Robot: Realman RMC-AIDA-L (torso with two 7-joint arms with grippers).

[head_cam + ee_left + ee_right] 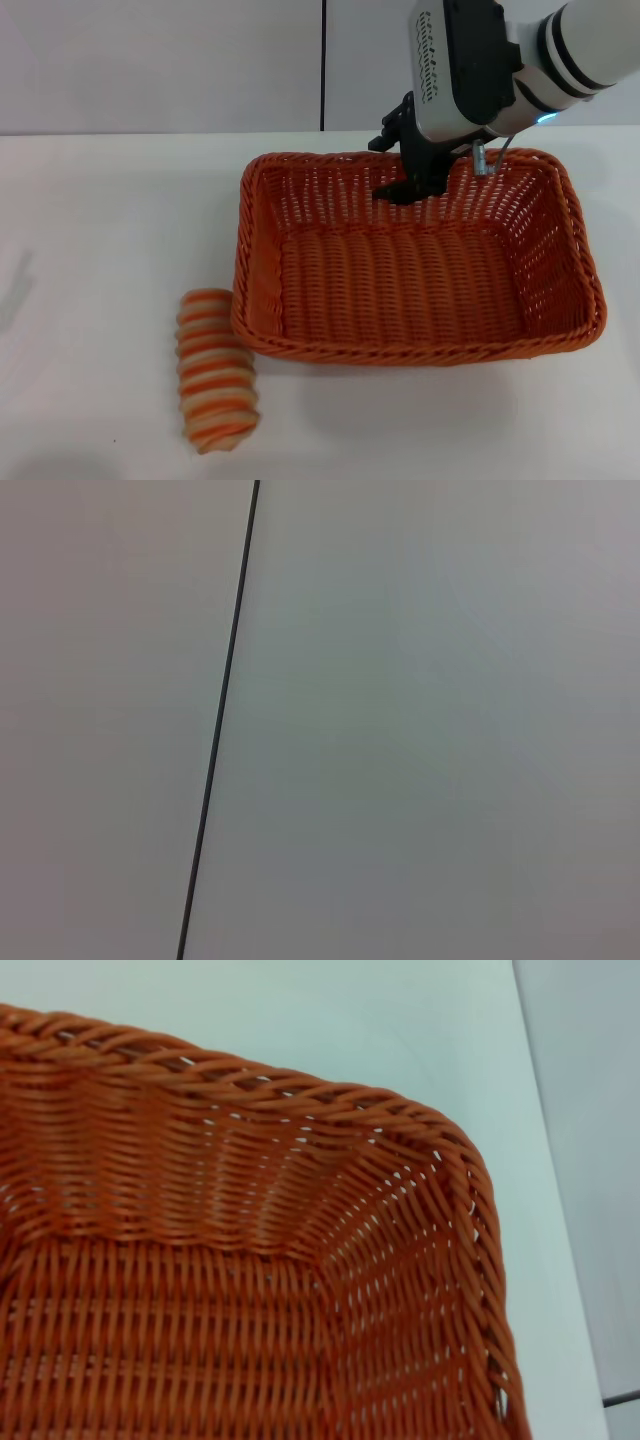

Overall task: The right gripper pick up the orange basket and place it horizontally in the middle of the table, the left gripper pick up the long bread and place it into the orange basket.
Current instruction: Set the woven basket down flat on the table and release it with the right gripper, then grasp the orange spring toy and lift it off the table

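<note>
The orange basket (420, 270) lies flat on the white table (110, 220), its long side running left to right, a little right of the middle. My right gripper (408, 180) reaches down from the upper right onto the basket's far rim, with black parts on both sides of that wall. In the right wrist view, the orange basket (230, 1260) shows one inner corner and rim from close above. The long bread (213, 368), tan with orange stripes, lies on the table by the basket's near left corner. My left gripper is out of view.
A pale wall with a dark vertical seam (323, 65) stands behind the table. The left wrist view shows only that wall and its seam (218, 730). Bare tabletop stretches to the left of the basket and the bread.
</note>
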